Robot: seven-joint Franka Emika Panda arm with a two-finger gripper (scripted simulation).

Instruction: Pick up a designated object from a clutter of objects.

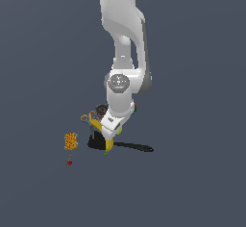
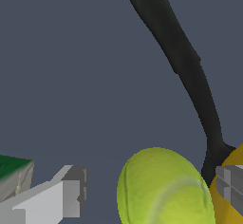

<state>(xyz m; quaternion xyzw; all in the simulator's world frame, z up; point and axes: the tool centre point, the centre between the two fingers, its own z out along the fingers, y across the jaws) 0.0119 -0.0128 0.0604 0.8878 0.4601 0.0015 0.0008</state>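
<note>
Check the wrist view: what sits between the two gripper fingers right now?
The yellow-green ball lies between the fingers, nearer the far one, with bare floor beside it. The exterior view hides this.

Yellow-green ball: lower part cut off by the wrist view's edge; in the exterior view almost wholly hidden behind the gripper.
Banana: middle covered by the gripper.
Green-topped cube: cropped at the frame edge.
Tiny red item: too small to identify.
Dark round can: partly hidden by the arm.
</note>
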